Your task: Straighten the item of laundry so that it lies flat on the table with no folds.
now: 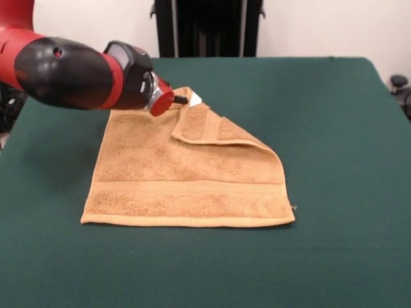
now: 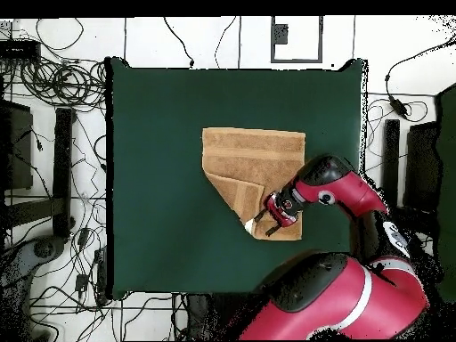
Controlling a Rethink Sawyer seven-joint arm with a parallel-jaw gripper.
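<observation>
- I see the towel (image 1: 186,186) lying near the middle of the green surface (image 1: 334,192), a little toward the arm's side of centre in the overhead view.
- Most of the towel lies flat, with its woven band running along the edge nearest the front camera.
- One far corner is folded over onto the towel's body, making a triangular flap (image 1: 212,126) with its own band showing on top.
- In the overhead view the same fold shows as a diagonal edge cutting across the towel (image 2: 254,169) on the robot's side.
- My gripper (image 1: 190,99) sits at the top of that flap, right at the folded corner, with the towel's small pale label showing beside it.
- I can tell from the overhead view that the gripper is open, not clamped on the cloth; its dark fingers are spread apart.
- The arm (image 1: 70,70) reaches in from the front view's left and covers part of the towel's far edge.
- From overhead the arm (image 2: 343,191) also hides part of the towel's right edge.
- I see nothing else on the surface around the towel.
- Off the surface, cables (image 2: 53,80) sprawl over the floor, and dark stands (image 2: 62,151) sit beside it.
- A black frame (image 1: 209,29) stands behind the far edge in the front view.
</observation>
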